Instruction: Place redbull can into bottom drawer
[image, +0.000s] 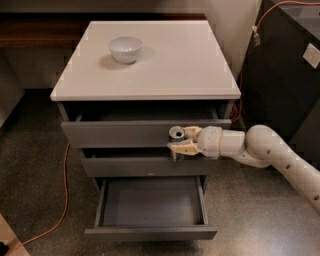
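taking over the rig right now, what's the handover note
The pincer is shut on the redbull can, holding it upright, level with the top drawer front and roughly above the bottom drawer.
That drawer is pulled open with nothing in it.
Done: can grasped, drawer open.
Left: lower the can into the bottom drawer, release, withdraw.
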